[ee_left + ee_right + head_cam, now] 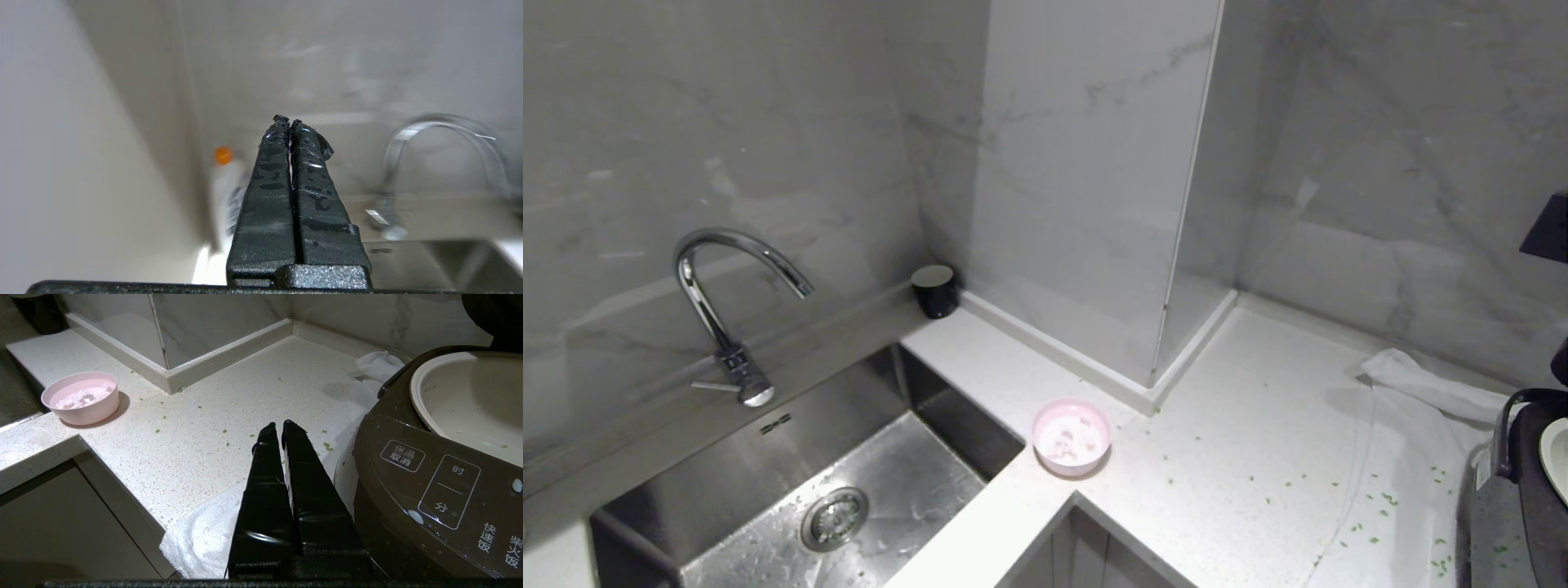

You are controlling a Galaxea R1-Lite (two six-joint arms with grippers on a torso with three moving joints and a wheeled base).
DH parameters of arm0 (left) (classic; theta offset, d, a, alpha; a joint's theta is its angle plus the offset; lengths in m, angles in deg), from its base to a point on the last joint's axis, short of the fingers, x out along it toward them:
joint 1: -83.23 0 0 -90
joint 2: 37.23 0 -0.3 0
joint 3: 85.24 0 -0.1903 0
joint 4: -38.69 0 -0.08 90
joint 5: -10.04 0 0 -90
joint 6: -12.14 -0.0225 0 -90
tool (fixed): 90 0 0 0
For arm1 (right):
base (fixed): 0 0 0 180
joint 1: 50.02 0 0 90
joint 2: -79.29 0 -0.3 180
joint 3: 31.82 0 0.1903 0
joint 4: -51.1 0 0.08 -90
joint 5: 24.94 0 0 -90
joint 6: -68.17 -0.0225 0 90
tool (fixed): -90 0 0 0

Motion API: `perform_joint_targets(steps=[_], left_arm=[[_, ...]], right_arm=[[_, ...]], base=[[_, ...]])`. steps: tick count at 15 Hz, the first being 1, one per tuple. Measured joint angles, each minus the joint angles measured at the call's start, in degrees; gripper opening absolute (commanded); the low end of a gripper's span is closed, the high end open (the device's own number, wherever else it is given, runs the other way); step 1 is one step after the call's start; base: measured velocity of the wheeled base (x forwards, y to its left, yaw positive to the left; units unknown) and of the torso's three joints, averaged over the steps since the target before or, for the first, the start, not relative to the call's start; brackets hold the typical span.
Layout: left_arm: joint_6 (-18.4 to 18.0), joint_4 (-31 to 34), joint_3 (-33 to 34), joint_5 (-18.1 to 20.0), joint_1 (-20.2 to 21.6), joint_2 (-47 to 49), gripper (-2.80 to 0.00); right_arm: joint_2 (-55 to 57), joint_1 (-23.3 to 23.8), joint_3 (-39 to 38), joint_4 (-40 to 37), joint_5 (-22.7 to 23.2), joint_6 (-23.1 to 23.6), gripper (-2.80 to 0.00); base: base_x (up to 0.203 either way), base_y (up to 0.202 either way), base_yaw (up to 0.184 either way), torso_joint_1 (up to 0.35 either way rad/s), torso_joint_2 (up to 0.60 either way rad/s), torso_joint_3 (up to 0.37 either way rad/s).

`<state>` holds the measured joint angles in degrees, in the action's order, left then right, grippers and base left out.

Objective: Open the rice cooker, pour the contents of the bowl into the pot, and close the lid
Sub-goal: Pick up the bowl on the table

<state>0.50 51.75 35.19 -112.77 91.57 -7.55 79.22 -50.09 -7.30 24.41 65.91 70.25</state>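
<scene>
The pale pink bowl (1071, 437) (81, 398) stands on the white counter near the sink corner, with whitish-pink bits inside. At the far right sits the dark brown rice cooker (1523, 498) (433, 486). Its lid (496, 318) is raised, leaving the cream pot (470, 400) uncovered and nearly empty. My right gripper (278, 425) is shut on nothing, low at the counter's front edge just beside the cooker. My left gripper (289, 121) is shut and empty too, and points at the wall to the left of the faucet (441, 134). Neither arm shows in the head view.
A steel sink (849, 490) with a curved faucet (719, 302) lies left of the bowl. A small black cup (934, 290) stands at the wall corner. A white cloth (204, 535) lies under the cooker. Green flecks dot the counter (1258, 457). A white bottle with an orange cap (223, 155) stands by the wall.
</scene>
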Motion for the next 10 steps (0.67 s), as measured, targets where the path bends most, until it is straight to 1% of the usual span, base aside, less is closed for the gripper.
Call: perform_joint_targets(steps=[1,2,3,5,6,7,10], left_arm=[[-1.06,0.35,1.20,4.91,0.31,-2.28,-2.80],[-1.67,2.08,2.42,9.28,0.38,-4.42,-2.80],[-1.85,4.08,3.36,12.22,-0.26,-6.16,-2.80],[-1.78,8.43,5.23,17.03,-3.94,-9.61,-2.80],[-1.74,10.68,6.32,18.30,-6.08,-11.12,-2.80],[-1.72,12.95,7.70,18.70,-7.41,-12.45,-2.80],[-1.65,13.87,10.91,20.04,-6.86,-15.49,-2.80]], right_arm=[[0.00,0.00,0.00,0.00,0.01,0.00,-2.80],[0.00,0.00,0.00,0.02,0.00,-0.02,-2.80],[0.00,0.00,0.00,0.02,0.00,0.00,-2.80],[0.00,0.00,0.00,0.01,0.00,-0.03,-2.80],[0.00,0.00,0.00,0.02,0.01,-0.01,-2.80],[0.00,0.00,0.00,0.01,0.00,0.00,-2.80],[0.00,0.00,0.00,0.00,0.00,-0.04,-2.80]], base=[[0.000,0.000,0.000,0.000,0.00,0.000],[0.000,0.000,0.000,0.000,0.00,0.000],[0.000,0.000,0.000,0.000,0.00,0.000],[0.000,0.000,0.000,0.000,0.00,0.000],[0.000,0.000,0.000,0.000,0.00,0.000],[0.000,0.000,0.000,0.000,0.00,0.000],[0.000,0.000,0.000,0.000,0.00,0.000]])
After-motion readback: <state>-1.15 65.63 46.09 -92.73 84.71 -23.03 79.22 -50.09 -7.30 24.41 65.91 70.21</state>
